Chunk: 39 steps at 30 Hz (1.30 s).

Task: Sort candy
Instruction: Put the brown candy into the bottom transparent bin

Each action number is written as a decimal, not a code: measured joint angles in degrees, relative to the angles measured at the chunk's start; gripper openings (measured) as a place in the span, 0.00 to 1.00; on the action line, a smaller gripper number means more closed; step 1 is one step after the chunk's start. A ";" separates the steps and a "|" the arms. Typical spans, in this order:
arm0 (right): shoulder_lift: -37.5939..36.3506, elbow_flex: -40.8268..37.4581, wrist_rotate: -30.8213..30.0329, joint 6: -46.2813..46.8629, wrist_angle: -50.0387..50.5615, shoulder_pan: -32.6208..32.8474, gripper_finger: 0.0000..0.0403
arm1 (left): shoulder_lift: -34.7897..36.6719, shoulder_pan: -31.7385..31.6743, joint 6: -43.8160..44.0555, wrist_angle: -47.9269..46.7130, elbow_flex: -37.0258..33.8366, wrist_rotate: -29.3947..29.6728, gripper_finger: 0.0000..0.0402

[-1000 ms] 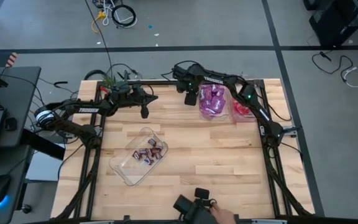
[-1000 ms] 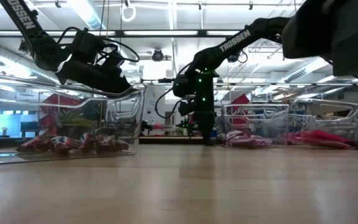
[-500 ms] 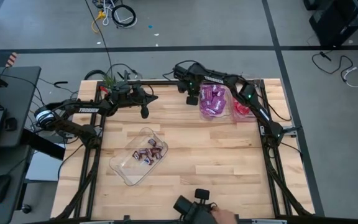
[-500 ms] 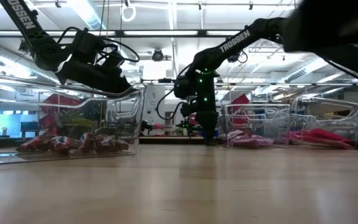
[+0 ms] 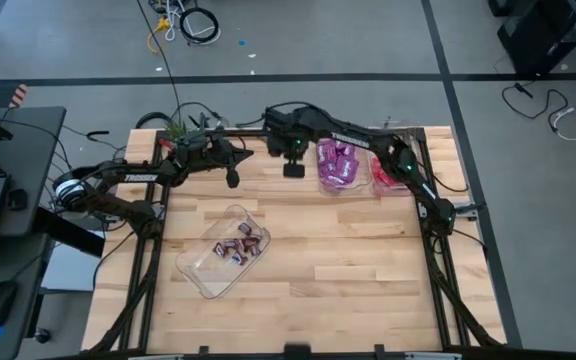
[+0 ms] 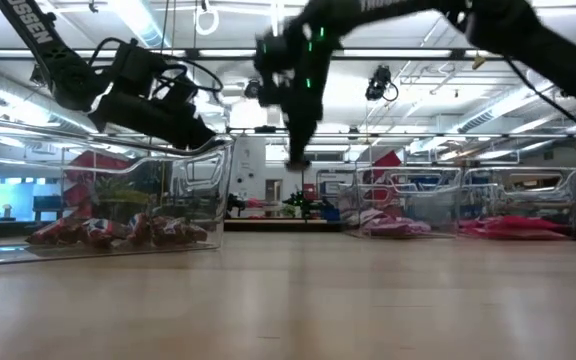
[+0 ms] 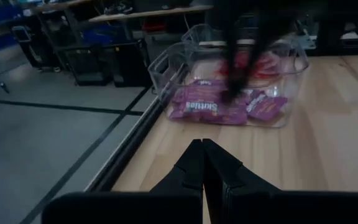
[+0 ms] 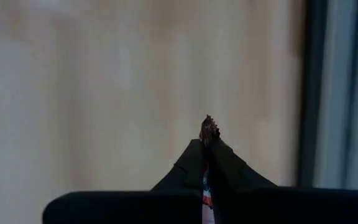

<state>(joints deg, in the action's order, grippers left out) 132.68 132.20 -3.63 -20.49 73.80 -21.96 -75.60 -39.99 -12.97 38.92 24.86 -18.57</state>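
Right gripper (image 5: pixel 294 170) sits over the far middle of the table (image 5: pixel 348 250), raised clear of the wood, just left of the tray of purple packets (image 5: pixel 340 165). In the low view it hangs high, pointing down. The right wrist view shows its fingers (image 8: pixel 225 168) pressed together on a small dark brown wrapped piece (image 8: pixel 209 129); the crimped end of the wrapper sticks out past the tips and a strip of red, white and blue wrapper shows between the fingers.

Left gripper (image 5: pixel 232 180) hovers over the far left part of the table, well apart from the right one, above the wood. Left wrist view: fingers (image 7: pixel 191 165) together, nothing between them.

Candy, as it lies:
- Purple packets (image 7: pixel 205 109) lie heaped in a clear tray at the far edge, right of centre. The left wrist view shows print on them.
- Red packets (image 5: pixel 388 175) lie in a second clear tray (image 5: pixel 400 190) just right of the purple one, partly hidden by the right arm.
- Dark brown pieces (image 5: pixel 240 246) lie in a third clear tray (image 5: pixel 203 272) on the left half of the table, set at a slant, nearer than both grippers. They are grouped in the far right end of it; the rest of that tray is bare.

In the low view the brown pieces (image 6: pixel 118 232) sit low against the tray wall at left, and the purple and red heaps show far off at right.
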 joint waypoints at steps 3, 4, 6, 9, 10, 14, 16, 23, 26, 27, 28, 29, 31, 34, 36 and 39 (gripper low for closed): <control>-2.56 0.02 2.86 3.43 -0.35 4.48 0.01 | 2.52 0.00 -0.38 -1.27 0.00 -0.31 0.00; -3.18 0.02 3.51 4.25 -0.92 6.07 0.01 | 3.82 0.00 -0.47 -2.30 0.00 -0.51 0.00; -3.92 0.02 4.93 5.69 -2.46 9.24 0.01 | 6.38 0.00 -0.54 -5.02 0.00 -1.88 0.00; -4.30 0.02 8.25 7.70 -5.77 13.85 0.00 | 11.34 0.00 -1.53 -10.30 -0.02 -3.71 0.00; -4.30 0.00 9.17 8.51 -7.16 15.36 0.00 | 13.10 0.00 -1.71 -12.02 -0.02 -3.87 0.00; -4.28 -0.02 9.95 11.28 -15.43 20.58 0.00 | 19.26 0.00 -1.82 -18.22 -0.02 -3.98 0.00; -4.28 -0.02 10.22 12.01 -18.88 22.52 0.00 | 21.70 0.00 -1.82 -20.05 0.00 -4.00 0.00; -2.63 -0.02 12.19 13.38 -21.82 24.63 0.02 | 25.54 0.00 -1.61 -25.05 0.00 -4.00 0.00; -0.67 -0.24 13.50 13.44 -22.18 24.57 0.05 | 25.56 0.00 -1.60 -25.22 -0.02 -4.00 0.00; 0.17 -0.31 13.83 13.25 -22.48 24.57 0.06 | 25.56 0.11 -1.60 -25.22 -0.02 -4.02 0.00; 0.44 -0.31 13.82 13.03 -22.97 24.57 0.08 | 25.57 0.26 -1.59 -25.25 -0.02 -3.97 0.00; 0.52 -0.37 13.82 12.96 -22.34 24.57 0.10 | 25.58 0.40 -1.64 -25.49 -0.02 -4.01 0.00; 0.45 -1.12 13.80 12.96 -23.46 24.57 0.15 | 25.54 1.05 -1.70 -25.91 -0.01 -4.06 0.00; 0.27 -1.94 13.75 13.33 -25.19 24.40 0.24 | 25.51 2.22 -2.88 -26.77 0.00 -4.22 0.00; 0.27 -2.01 13.40 13.21 -24.59 24.01 0.28 | 25.51 3.25 -4.17 -28.08 0.00 -4.17 0.00; 0.00 -2.12 12.27 12.75 -21.13 23.41 0.29 | 25.49 5.00 -4.81 -29.89 -0.02 -4.15 0.00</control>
<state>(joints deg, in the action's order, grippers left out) 132.68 130.08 8.64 -7.74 52.67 1.45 -50.11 -34.99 -17.77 9.03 24.84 -22.72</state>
